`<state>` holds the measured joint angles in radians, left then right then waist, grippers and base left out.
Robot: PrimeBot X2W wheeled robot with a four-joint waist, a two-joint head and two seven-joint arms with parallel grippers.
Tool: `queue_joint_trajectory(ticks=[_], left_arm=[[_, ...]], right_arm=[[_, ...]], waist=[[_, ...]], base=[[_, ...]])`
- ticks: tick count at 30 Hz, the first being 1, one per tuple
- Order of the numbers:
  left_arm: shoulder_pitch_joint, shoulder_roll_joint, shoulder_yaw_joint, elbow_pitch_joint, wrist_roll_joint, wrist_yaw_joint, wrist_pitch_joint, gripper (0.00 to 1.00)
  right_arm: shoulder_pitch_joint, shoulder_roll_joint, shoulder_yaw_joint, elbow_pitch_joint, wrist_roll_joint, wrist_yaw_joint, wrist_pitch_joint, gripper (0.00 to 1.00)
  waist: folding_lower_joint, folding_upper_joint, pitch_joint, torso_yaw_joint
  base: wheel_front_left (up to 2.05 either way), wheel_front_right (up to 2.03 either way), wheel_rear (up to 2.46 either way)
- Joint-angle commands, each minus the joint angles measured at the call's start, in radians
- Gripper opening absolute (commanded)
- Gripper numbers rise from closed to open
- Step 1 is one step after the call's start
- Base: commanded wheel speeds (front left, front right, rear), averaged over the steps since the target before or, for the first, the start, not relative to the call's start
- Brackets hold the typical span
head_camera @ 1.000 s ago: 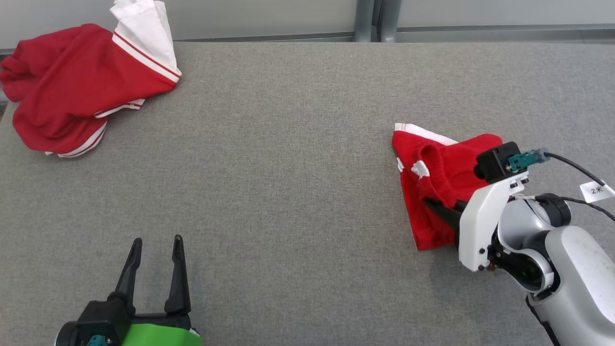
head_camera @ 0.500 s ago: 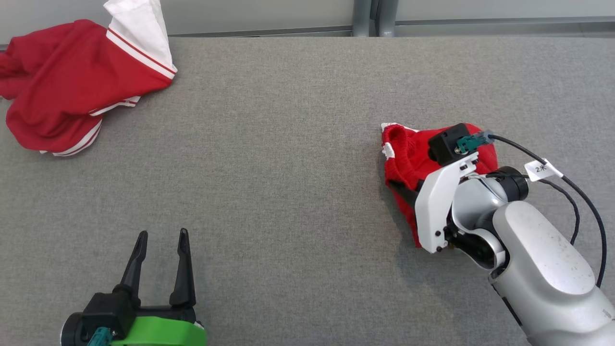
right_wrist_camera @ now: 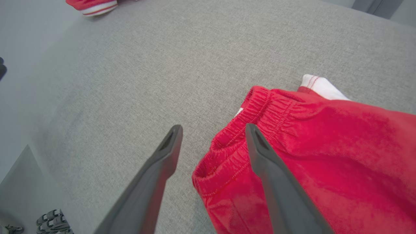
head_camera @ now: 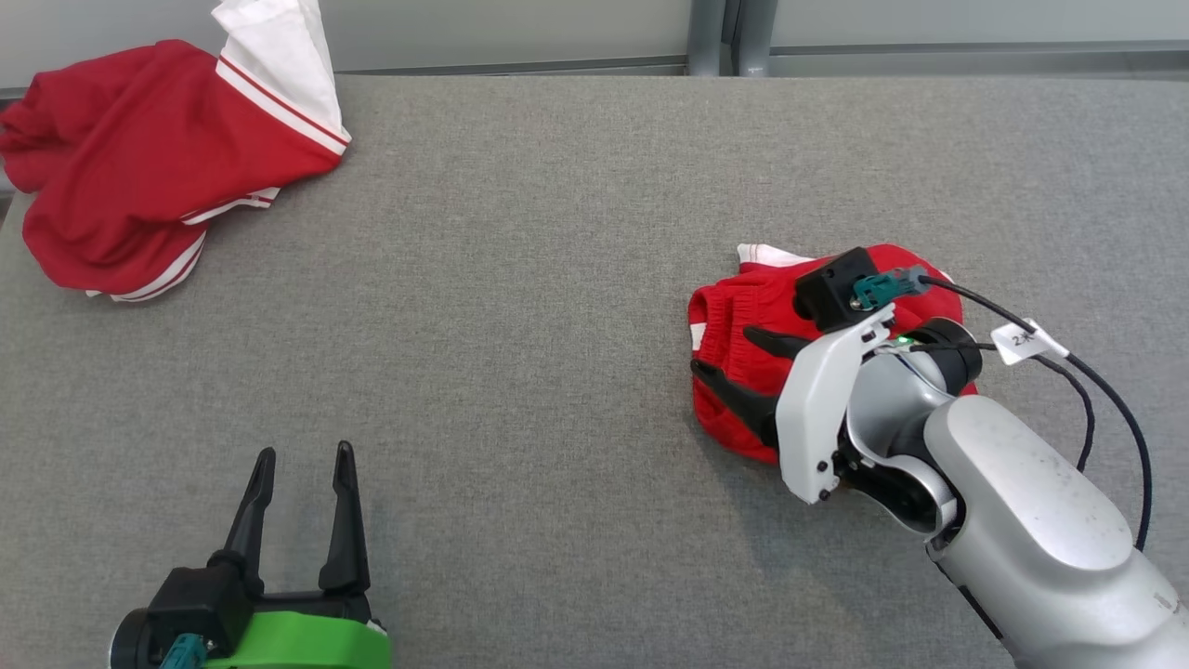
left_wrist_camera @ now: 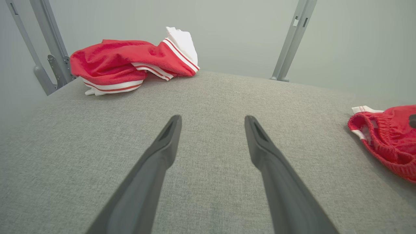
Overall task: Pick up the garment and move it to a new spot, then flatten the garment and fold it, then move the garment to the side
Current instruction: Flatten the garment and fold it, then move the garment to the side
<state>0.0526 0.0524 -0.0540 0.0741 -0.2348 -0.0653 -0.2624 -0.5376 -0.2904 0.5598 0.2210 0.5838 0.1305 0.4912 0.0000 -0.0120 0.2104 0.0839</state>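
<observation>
An arm hides half the shorts; right fingers and left fingers stand apart. The tag reads "2", rest blurred.

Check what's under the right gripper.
The red shorts, waistband edge between the fingers of the open right gripper, lying on the grey table. The arm covers the shorts' right part in the head view.
</observation>
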Motion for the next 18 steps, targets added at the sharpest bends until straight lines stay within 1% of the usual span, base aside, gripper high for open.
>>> queue_joint_trajectory(ticks=[1, 5, 10, 11, 13, 16, 18], left_arm=[[0.01, -0.001, 0.01, -0.003, -0.001, 0.007, -0.003, 1.0], [0.03, -0.001, 0.027, -0.019, 0.007, 0.012, -0.003, 1.0], [0.038, -0.001, 0.041, -0.039, 0.015, 0.01, -0.003, 1.0], [0.038, -0.001, 0.041, -0.039, 0.015, 0.01, -0.003, 1.0], [0.029, -0.001, 0.041, -0.047, 0.02, 0.005, -0.003, 1.0], [0.018, -0.001, 0.037, -0.051, 0.022, 0.001, -0.003, 1.0], [0.014, -0.001, 0.032, -0.05, 0.018, 0.001, -0.003, 1.0]], right_arm=[[0.032, -0.018, -0.015, -0.041, 0.033, 0.0, -0.018, 1.0], [0.105, -0.081, -0.093, -0.125, 0.062, 0.0, -0.019, 1.0], [0.233, -0.163, -0.245, -0.181, 0.059, 0.0, 0.024, 1.0], [0.233, -0.163, -0.245, -0.181, 0.059, 0.0, 0.024, 1.0], [0.271, -0.177, -0.303, -0.178, 0.045, 0.0, 0.042, 1.0], [0.304, -0.168, -0.383, -0.156, 0.028, 0.0, 0.063, 1.0], [0.311, -0.145, -0.423, -0.138, 0.021, 0.0, 0.074, 1.0]], waist=[[0.0, 0.012, -0.009, -0.004], [0.0, 0.012, -0.023, -0.016], [0.0, 0.012, -0.017, -0.03], [0.0, 0.012, -0.017, -0.03], [0.0, 0.012, -0.011, -0.03], [0.0, 0.012, -0.003, -0.025], [0.0, 0.012, 0.001, -0.02]], base=[[0.0, 0.0, 0.0], [0.0, 0.0, 0.0], [0.0, 0.0, 0.0], [0.0, 0.0, 0.0], [0.0, 0.0, 0.0], [0.0, 0.0, 0.0], [0.0, 0.0, 0.0]])
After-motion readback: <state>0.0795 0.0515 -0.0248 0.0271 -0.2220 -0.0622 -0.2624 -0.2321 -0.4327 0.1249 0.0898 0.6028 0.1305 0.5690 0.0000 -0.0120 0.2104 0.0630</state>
